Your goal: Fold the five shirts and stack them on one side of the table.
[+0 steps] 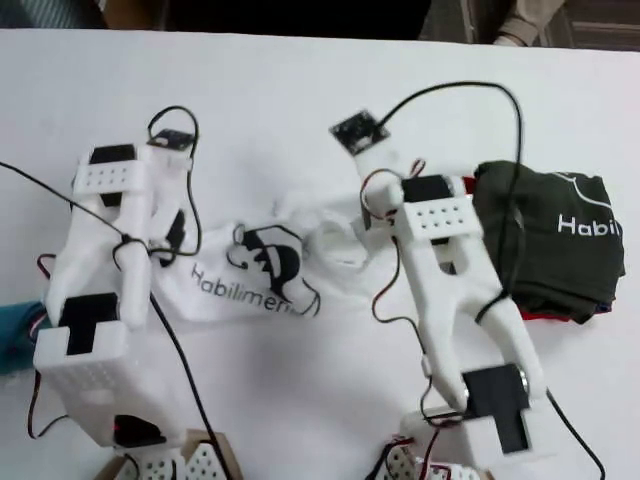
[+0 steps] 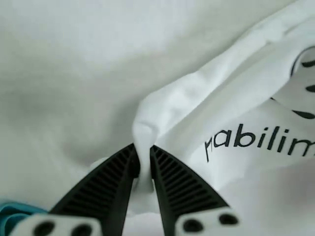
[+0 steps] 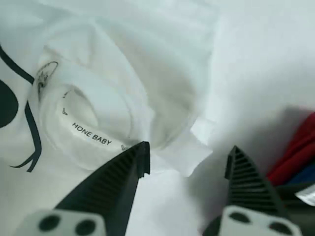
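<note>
A white shirt point(image 1: 262, 272) with black print lies crumpled on the white table between the two arms. My left gripper point(image 2: 144, 163) is shut on a raised fold at the shirt's left edge point(image 2: 162, 105); from above it sits at that end of the shirt point(image 1: 177, 240). My right gripper point(image 3: 188, 160) stands open just over the shirt's collar point(image 3: 93, 115), with a corner of white cloth between its fingers but not pinched; in the high view it is at the shirt's right end point(image 1: 368, 228). A stack of folded shirts point(image 1: 550, 240), dark green on top, lies at the right.
Red and blue cloth point(image 3: 295, 160) of the stack peeks out beside my right gripper. A teal cloth point(image 1: 14, 335) lies at the table's left edge, also close to my left gripper point(image 2: 10, 214). Black cables loop around both arms. The table's far half point(image 1: 280, 80) is bare.
</note>
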